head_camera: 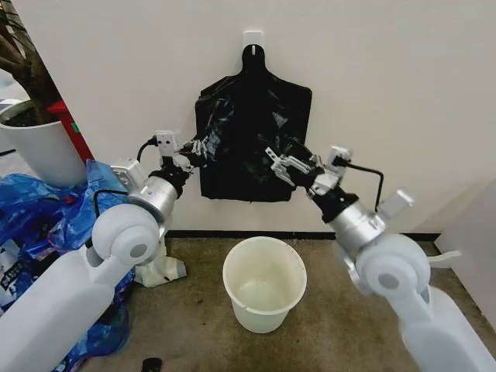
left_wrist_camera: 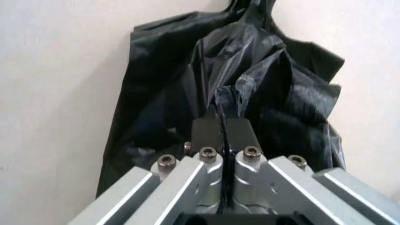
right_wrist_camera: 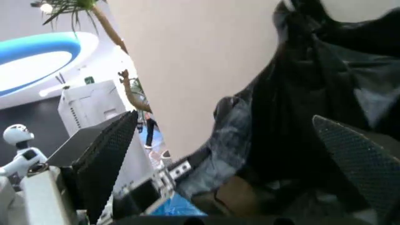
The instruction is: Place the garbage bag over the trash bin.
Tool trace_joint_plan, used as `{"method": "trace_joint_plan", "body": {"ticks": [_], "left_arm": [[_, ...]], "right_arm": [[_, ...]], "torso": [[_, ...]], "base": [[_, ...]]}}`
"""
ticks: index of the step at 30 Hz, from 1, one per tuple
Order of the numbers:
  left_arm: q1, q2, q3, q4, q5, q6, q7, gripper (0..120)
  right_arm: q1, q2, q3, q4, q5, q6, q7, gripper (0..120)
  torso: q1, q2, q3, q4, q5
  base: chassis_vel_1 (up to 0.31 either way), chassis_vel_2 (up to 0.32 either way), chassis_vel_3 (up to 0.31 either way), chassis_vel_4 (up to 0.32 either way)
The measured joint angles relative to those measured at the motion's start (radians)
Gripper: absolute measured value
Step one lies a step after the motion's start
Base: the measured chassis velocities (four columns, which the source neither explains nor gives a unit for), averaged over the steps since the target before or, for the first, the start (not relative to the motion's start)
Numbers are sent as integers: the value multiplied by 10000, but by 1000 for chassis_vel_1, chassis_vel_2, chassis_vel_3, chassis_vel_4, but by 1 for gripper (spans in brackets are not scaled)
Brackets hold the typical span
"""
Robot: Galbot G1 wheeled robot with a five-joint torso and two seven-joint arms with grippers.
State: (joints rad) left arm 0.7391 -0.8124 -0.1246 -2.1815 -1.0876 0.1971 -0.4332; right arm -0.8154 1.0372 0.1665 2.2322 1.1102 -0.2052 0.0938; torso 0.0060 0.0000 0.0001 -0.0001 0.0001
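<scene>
A flat black bundle [head_camera: 249, 182] hangs on the wall from a white hook [head_camera: 253, 37]. Its front layer, the glossy wrinkled garbage bag [head_camera: 236, 116] [left_wrist_camera: 269, 70] [right_wrist_camera: 300, 117], puckers out from it. My left gripper [head_camera: 203, 147] [left_wrist_camera: 220, 129] is shut on a fold of that film at the bundle's left side. At the bundle's right side my right gripper [head_camera: 277, 161] [right_wrist_camera: 237, 159] is open, its fingers spread wide with black film between them. The cream-white trash bin [head_camera: 263, 316] stands upright and open on the floor below, between my arms.
A large white plant pot [head_camera: 39, 151] stands at the far left by the wall. Blue plastic bags [head_camera: 46, 209] are heaped under and beside my left arm. A small black item [head_camera: 151, 363] lies on the floor near the front. Brown carpet surrounds the bin.
</scene>
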Motion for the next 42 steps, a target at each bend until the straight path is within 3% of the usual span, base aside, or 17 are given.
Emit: {"method": "trace_joint_plan", "body": {"ticks": [5,13,29,42], "left_arm": [[18,6,-5,-34,-1,11,-15,0],[-22,12,-7,-67,1,43,-17,0],[61,35,-35,-308,-5,71,20,0],[-123,6,-48,-287,-125,72,50,0]], "right_arm": [[1022,-44,-633,-297,349,-132,291,100],[2422,480,-2120,-1386,-215,-176,2327,100],[4022,700,-2819,-2589,-388,-918,3840,100],[4106,262,-2748,-3032,-333,-1372,3785,100]], "torso": [[0,0,0,-2,-1],[0,0,1,1,-3],[0,0,0,0,-3],[0,0,-1,-2,0]], "base": [[0,0,0,0],[0,0,0,0],[0,0,0,0],[0,0,0,0]]}}
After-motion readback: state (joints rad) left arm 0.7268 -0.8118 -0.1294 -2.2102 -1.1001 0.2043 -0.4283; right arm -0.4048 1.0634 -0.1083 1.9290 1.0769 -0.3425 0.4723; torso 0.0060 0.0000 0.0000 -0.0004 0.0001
